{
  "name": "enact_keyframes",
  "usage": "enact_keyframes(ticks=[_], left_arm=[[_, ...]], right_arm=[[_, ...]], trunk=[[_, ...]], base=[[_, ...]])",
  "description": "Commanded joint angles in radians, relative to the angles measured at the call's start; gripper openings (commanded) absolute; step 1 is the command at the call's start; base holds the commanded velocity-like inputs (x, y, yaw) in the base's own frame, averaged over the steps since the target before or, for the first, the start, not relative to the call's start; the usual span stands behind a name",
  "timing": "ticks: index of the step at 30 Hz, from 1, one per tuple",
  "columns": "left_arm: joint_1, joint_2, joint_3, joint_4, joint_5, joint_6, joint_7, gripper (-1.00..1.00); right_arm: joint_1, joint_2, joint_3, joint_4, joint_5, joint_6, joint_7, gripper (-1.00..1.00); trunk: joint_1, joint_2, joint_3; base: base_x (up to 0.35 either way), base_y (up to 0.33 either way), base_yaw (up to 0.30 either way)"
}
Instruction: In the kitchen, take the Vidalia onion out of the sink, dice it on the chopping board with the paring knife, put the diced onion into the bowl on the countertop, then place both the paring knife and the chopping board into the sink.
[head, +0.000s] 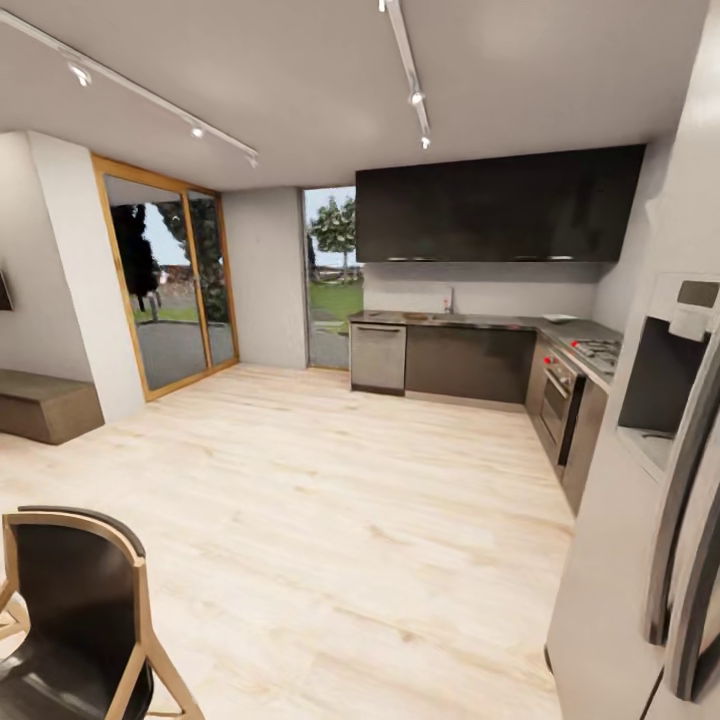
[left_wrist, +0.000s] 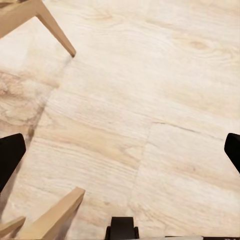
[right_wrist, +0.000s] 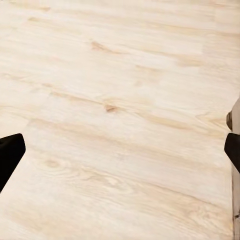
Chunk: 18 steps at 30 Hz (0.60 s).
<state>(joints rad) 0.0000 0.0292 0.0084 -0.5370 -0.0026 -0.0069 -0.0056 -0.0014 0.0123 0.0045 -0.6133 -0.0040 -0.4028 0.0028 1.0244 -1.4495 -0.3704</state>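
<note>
Across the wood floor (head: 300, 500), the kitchen (head: 480, 300) countertop (head: 470, 322), both jaws apart.

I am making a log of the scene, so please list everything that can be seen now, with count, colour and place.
upper cabinets: one row, glossy dark, far wall
countertop: one, grey, L-shaped, under them
faucet: one, pale, tiny, on far counter
dishwasher: one, steel, counter's left end
oven: one, steel, right run
fridge: one, pale grey, near right
glass doors: one pair, wood-framed, left wall
chair: one, black with wood frame, near left
floor: light wood
left tool: open, black, over floor
right tool: open, black, over floor
</note>
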Motion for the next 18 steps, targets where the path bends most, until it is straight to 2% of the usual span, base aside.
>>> enact_keyframes(ticks=[1, 18], left_arm=[[0.0, 0.0, 0.001, -0.001, 0.0, -0.001, -0.001, 1.0], [0.0, 0.0, 0.001, 0.0, -0.001, -0.001, -0.001, 1.0]], right_arm=[[0.0, 0.0, 0.0, 0.0, -0.001, -0.002, 0.0, 1.0], [0.0, 0.0, 0.0, 0.0, -0.001, -0.002, 0.0, 1.0]], trunk=[[0.001, 0.0, -0.001], [0.001, 0.0, -0.001]], base=[[0.269, -0.001, 0.0], [0.268, 0.0, 0.0]])
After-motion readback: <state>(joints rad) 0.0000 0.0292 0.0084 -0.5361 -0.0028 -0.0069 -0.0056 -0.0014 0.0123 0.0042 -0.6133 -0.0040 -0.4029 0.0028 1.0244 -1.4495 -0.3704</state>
